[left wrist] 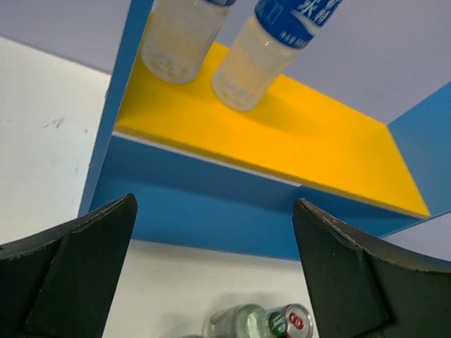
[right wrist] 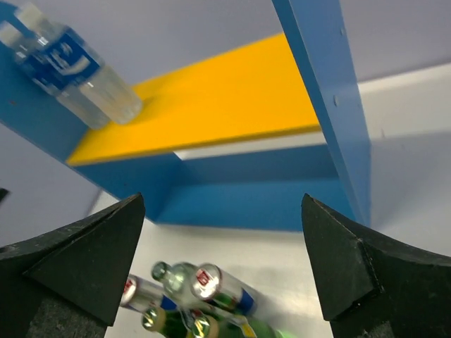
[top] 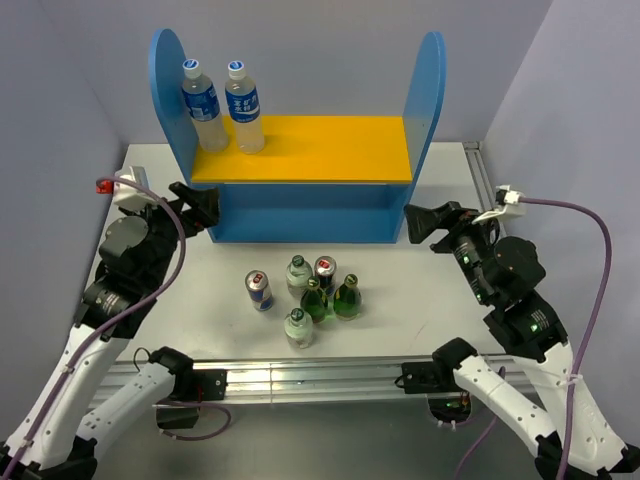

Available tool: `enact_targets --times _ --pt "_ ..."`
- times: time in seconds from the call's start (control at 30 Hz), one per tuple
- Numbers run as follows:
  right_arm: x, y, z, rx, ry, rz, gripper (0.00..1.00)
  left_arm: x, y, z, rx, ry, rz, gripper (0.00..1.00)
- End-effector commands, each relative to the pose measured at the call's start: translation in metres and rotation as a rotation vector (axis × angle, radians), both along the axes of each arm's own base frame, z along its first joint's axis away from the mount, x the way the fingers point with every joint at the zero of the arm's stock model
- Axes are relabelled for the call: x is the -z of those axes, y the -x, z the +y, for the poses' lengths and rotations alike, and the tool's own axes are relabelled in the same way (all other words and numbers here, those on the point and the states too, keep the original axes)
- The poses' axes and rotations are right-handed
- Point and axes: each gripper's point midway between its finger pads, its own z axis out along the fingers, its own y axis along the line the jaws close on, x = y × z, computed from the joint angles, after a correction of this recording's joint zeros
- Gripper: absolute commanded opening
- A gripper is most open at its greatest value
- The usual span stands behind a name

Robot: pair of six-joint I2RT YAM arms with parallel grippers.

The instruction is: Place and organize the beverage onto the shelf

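Jaws stand spread wide and empty on both sides: the left gripper hangs by the shelf's left front corner, the right gripper by its right. Between them, on the worktop just before the shelf, six drinks huddle close: two cans, two green glass bottles and two clear bottles. Two water bottles already stand at the left end of the yellow board. Glass is likely heavy, slick and breakable; cans are light and dentable. Each is best pinched around mid-body, upright, outermost first.
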Motion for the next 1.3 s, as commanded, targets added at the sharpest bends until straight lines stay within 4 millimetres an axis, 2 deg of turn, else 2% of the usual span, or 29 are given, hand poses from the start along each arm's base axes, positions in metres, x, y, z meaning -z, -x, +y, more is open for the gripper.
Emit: enact_targets --times 0.0,0.03,0.07,0.1,0.13,0.17,0.2,0.23,0.27,0.3,0.33,0.37,0.4,0.43,0.47,0.53,0.67,0.7,0.73,0.77,0.8,0.87,0.9,0.93,0.97,1.03,1.07,1.1,1.27 --pt "0.015 0.002 -0.010 0.053 0.111 0.053 1.00 0.016 0.009 0.016 -0.097 -0.081 0.070 0.99" --pt "0.022 -0.002 -0.005 0.046 0.142 0.086 1.00 0.023 0.012 0.011 -0.085 -0.094 0.090 0.99" --pt "0.033 -0.001 -0.001 0.037 0.182 0.138 1.00 0.029 0.012 0.013 -0.119 -0.106 0.107 0.99" --pt "0.030 -0.004 -0.013 0.121 0.197 0.153 1.00 0.036 0.011 0.012 -0.131 -0.119 0.126 0.99" --pt "0.039 -0.009 -0.013 0.162 0.237 0.189 1.00 0.039 0.011 0.008 -0.140 -0.122 0.136 0.99" --pt "0.044 -0.003 -0.001 0.136 0.266 0.201 0.99 0.047 0.013 0.007 -0.176 -0.156 0.159 0.98" --pt "0.044 -0.004 -0.013 0.244 0.299 0.191 0.99 0.047 0.015 0.003 -0.189 -0.158 0.164 0.98" --pt "0.044 0.000 -0.008 0.249 0.314 0.182 0.99 0.049 0.022 -0.014 -0.149 -0.172 0.166 0.98" --pt "0.049 0.007 -0.002 0.244 0.319 0.193 0.99 0.052 0.025 -0.018 -0.161 -0.195 0.175 0.98" --pt "0.048 0.019 0.016 0.175 0.328 0.175 0.99 0.054 0.027 -0.018 -0.197 -0.233 0.181 0.98" --pt "0.047 0.022 0.015 0.193 0.334 0.164 0.99 0.054 0.038 -0.036 -0.146 -0.220 0.175 0.98" --pt "0.050 0.027 0.016 0.193 0.305 0.169 0.99 0.052 0.044 -0.041 -0.133 -0.211 0.169 0.98" --pt "0.052 0.038 0.026 0.133 0.292 0.154 0.99 0.051 0.050 -0.039 -0.147 -0.207 0.159 0.98" --pt "0.051 0.041 0.025 0.131 0.278 0.140 0.99 0.050 0.061 -0.053 -0.088 -0.176 0.147 0.97" --pt "0.054 0.046 0.028 0.107 0.260 0.141 0.98 0.049 0.069 -0.055 -0.063 -0.157 0.130 0.97" --pt "0.064 0.061 0.043 0.012 0.259 0.136 0.98 0.060 0.082 -0.071 0.000 -0.154 0.104 0.96" --pt "0.099 0.085 0.071 -0.085 0.309 0.189 1.00 0.099 0.100 -0.092 0.053 -0.264 0.137 0.96" --pt "0.111 0.090 0.080 -0.091 0.354 0.200 1.00 0.100 0.102 -0.095 0.052 -0.264 0.153 0.96" --pt "0.118 0.097 0.087 -0.112 0.367 0.209 1.00 0.113 0.108 -0.089 0.037 -0.275 0.189 0.97" --pt "0.126 0.100 0.089 -0.104 0.348 0.232 1.00 0.122 0.111 -0.093 0.024 -0.292 0.209 0.98" --pt "0.140 0.102 0.095 -0.110 0.384 0.245 1.00 0.122 0.112 -0.094 0.009 -0.248 0.223 0.99" --pt "0.148 0.105 0.108 -0.134 0.354 0.251 1.00 0.129 0.120 -0.110 0.057 -0.274 0.225 0.99" --pt "0.162 0.108 0.110 -0.157 0.367 0.263 1.00 0.134 0.122 -0.114 0.094 -0.356 0.210 0.99" --pt "0.167 0.110 0.114 -0.176 0.353 0.268 1.00 0.136 0.125 -0.121 0.126 -0.368 0.206 0.99" --pt "0.178 0.107 0.119 -0.184 0.343 0.268 1.00 0.130 0.128 -0.139 0.172 -0.297 0.207 0.99" --pt "0.188 0.108 0.124 -0.228 0.308 0.306 1.00 0.134 0.129 -0.143 0.204 -0.318 0.198 0.99" --pt "0.198 0.105 0.127 -0.239 0.302 0.308 1.00 0.127 0.130 -0.149 0.223 -0.264 0.187 0.99" --pt "0.200 0.096 0.123 -0.211 0.277 0.317 1.00 0.130 0.131 -0.150 0.248 -0.286 0.182 0.99" --pt "0.223 0.079 0.126 -0.185 0.285 0.298 1.00 0.130 0.132 -0.152 0.271 -0.284 0.161 0.99"
